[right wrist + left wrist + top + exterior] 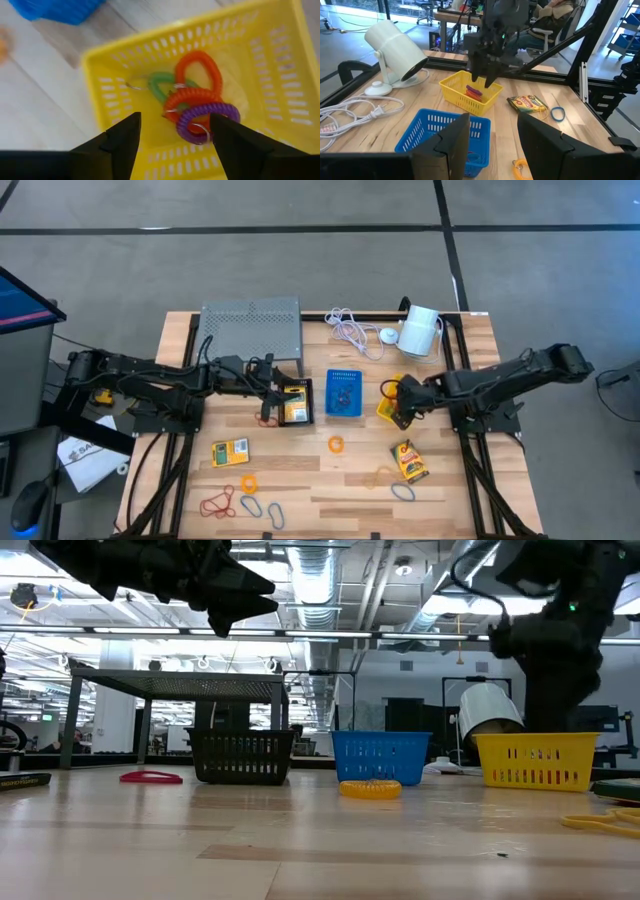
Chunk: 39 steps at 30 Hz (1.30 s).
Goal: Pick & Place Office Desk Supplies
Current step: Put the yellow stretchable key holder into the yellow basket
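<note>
1. Above the yellow bin, toward the table's right side, the right gripper hangs with its fingers spread apart and nothing between them.
2. Inside that bin lie coiled loops: a red one, a green one and a purple one, tangled together, some with small metal rings.
3. Over the black bin, left of centre, the left gripper hovers; its fingers are parted and empty. A yellow card packet lies in that bin.
4. Between the two bins stands the blue bin, with something small inside that is too unclear to name.
5. On the bare wood nearer the front lie more loops: an orange one, a blue one, and a cluster of red, orange and blue at the front left. Two more card packets rest flat, one on the left and one on the right.
6. Judging by their look, the loops are light, springy and soft, likely to flex or slide; pinching across the thin band where it lies clear of its neighbours seems safest.
7. The packets appear light, flat and fairly stiff, best gripped across the narrow sides.
</note>
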Available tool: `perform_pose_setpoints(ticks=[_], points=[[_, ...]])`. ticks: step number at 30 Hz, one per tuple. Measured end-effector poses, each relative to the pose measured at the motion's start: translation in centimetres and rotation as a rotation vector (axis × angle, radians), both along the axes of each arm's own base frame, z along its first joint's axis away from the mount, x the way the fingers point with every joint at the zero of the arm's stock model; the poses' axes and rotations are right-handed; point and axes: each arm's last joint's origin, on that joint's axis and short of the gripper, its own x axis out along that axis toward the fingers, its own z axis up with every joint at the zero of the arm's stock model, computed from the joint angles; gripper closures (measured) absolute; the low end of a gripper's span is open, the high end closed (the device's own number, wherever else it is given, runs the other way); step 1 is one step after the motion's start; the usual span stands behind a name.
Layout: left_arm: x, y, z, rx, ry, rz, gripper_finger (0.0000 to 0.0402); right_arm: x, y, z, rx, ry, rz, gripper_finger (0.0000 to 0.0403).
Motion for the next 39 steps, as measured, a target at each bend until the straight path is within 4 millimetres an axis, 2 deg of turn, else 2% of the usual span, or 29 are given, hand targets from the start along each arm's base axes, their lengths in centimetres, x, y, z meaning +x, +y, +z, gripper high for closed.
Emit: perform_pose_setpoints(ticks=[8, 13, 20, 23, 27, 30, 34, 39], points=[[0.0, 0.0, -0.1, 0.000, 0.006, 0.000, 0.0238, 0.4, 1.2, 5.4, 0.004, -0.241, 0.134, 0.0214], [0.1, -0.3, 0.1, -0.007, -0.009, -0.026, 0.0238, 0.7, 2.2, 7.1, -0.002, -0.387, 0.240, 0.0236], [0.8, -2.9, 0.3, 0.076, -0.077, -0.166, 0.0238, 0.5, 1.9, 7.5, -0.064, -0.409, 0.263, 0.0265], [1.7, -4.1, 0.8, 0.105, -0.069, -0.214, 0.0238, 0.6, 1.7, 7.5, -0.083, -0.403, 0.271, 0.0275], [3.8, -5.2, 1.6, 0.121, 0.025, -0.253, 0.0238, 0.7, 1.4, 7.4, -0.102, -0.397, 0.282, 0.0284], [5.6, -5.7, 1.5, 0.136, 0.149, -0.270, 0.0238, 0.7, 1.4, 7.4, -0.103, -0.396, 0.280, 0.0286], [7.8, -6.4, 0.2, 0.181, 0.297, -0.307, 0.0238, 0.7, 1.4, 7.4, -0.102, -0.398, 0.282, 0.0285], [9.5, -7.6, -2.0, 0.209, 0.415, -0.425, 0.0238, 0.7, 1.7, 7.4, -0.100, -0.399, 0.302, 0.0285]])
